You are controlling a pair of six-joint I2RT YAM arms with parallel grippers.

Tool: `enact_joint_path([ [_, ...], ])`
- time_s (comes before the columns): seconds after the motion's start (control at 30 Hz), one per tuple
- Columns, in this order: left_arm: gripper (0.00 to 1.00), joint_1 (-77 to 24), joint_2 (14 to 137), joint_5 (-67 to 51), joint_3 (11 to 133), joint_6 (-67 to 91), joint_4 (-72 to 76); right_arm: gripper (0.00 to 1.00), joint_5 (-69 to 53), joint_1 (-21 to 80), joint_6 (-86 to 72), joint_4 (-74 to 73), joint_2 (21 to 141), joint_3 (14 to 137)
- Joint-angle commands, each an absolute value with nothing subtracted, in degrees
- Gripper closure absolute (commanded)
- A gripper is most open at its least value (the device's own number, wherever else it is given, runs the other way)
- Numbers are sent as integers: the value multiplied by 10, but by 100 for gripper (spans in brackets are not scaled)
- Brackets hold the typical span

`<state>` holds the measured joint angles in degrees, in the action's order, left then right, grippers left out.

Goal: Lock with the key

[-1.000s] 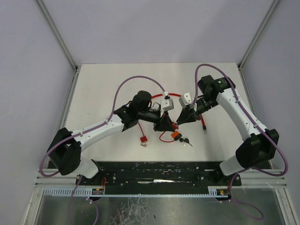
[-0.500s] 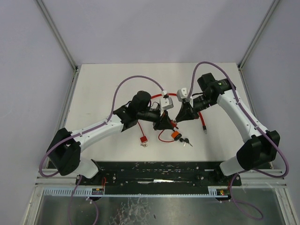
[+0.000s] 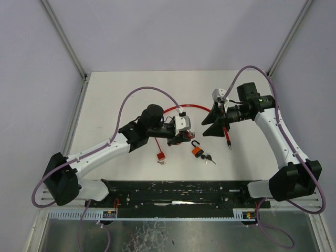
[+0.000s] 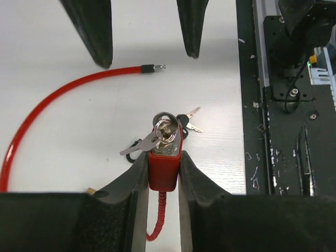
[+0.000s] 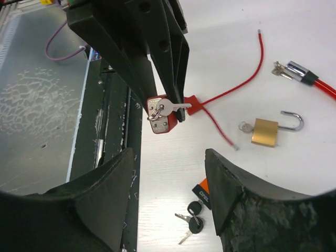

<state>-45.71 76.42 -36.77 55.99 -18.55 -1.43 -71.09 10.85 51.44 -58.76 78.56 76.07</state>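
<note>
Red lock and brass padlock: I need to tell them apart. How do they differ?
The red lock is clamped in the jaws of the left gripper; the brass padlock lies loose on the table. The red lock's body is red, the brass padlock's gold-coloured. The brass padlock's shackle stands swung open; the red lock shows a red cable instead. Shared: a key sits in the red lock, and seemingly another in the brass padlock.

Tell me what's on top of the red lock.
A key ring with a silver key splayed sideways. The keyhole is covered by them, and the left hand hides the lock's sides.
</note>
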Motion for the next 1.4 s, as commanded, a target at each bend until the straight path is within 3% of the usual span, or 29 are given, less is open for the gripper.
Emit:
enact_joint_path([
  [0.0,100,-484,761,-335,622,-304,-83,36,-774,110,544,-584,769,739],
  [0.1,100,-502,771,-310,654,-360,-137,30,-784,111,652,-638,775,740],
  [0.23,100,-532,785,-270,689,-422,-198,13,-792,111,906,-777,804,760],
  [0.3,100,-542,794,-252,706,-447,-225,12,-790,113,969,-834,828,787],
  [0.57,100,-568,812,-171,764,-526,-308,15,-788,153,987,-840,849,801],
  [1.0,100,-579,819,-163,794,-564,-335,20,-794,186,988,-832,877,812],
  [1.37,100,-572,818,-145,766,-553,-324,41,-797,187,975,-838,854,802],
])
